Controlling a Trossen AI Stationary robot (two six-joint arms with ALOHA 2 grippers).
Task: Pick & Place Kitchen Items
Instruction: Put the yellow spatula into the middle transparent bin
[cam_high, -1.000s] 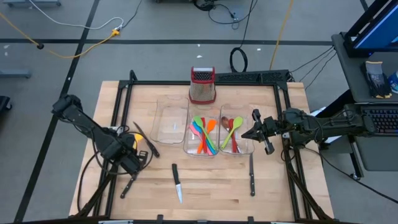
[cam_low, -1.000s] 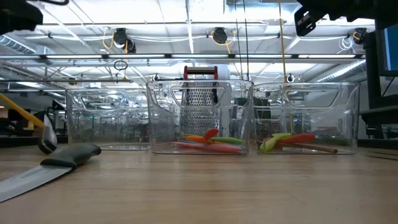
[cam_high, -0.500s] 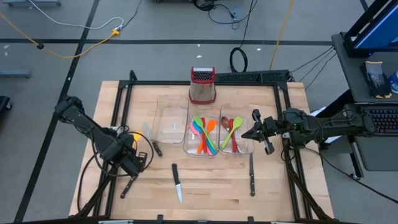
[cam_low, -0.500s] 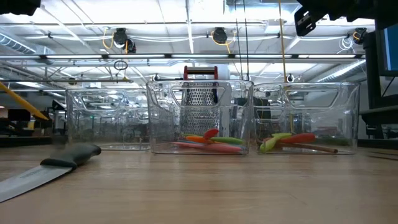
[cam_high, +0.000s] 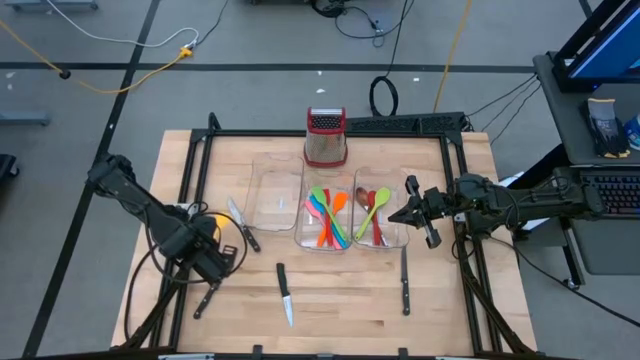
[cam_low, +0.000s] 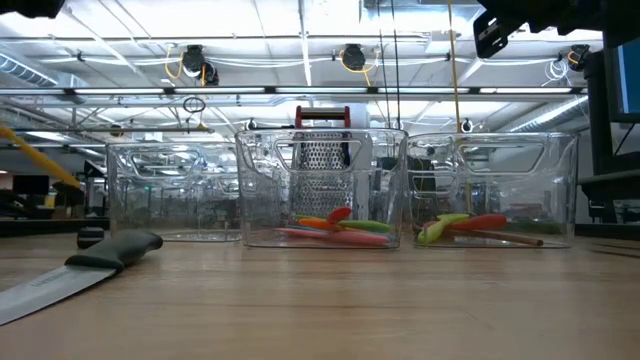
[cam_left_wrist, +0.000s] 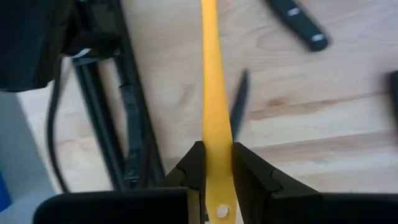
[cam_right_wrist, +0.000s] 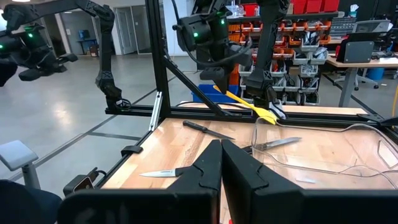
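I see my left hand (cam_left_wrist: 216, 163) pinching a slim yellow plastic spatula (cam_left_wrist: 214, 106) above the wooden tabletop's (cam_high: 340, 300) left side; my right hand (cam_right_wrist: 220, 163) hovers pressed together beside the clear bins

The top edge is cutting off the far end of the yellow utensil (cam_left_wrist: 216, 118) in the left wrist view. The left edge is cutting off the blade of the near knife (cam_low: 70, 275) in the low view, and its tip is not showing. The utensils in the 2 bins (cam_high: 335, 217) are overlapping, so their exact count is hard to tell.
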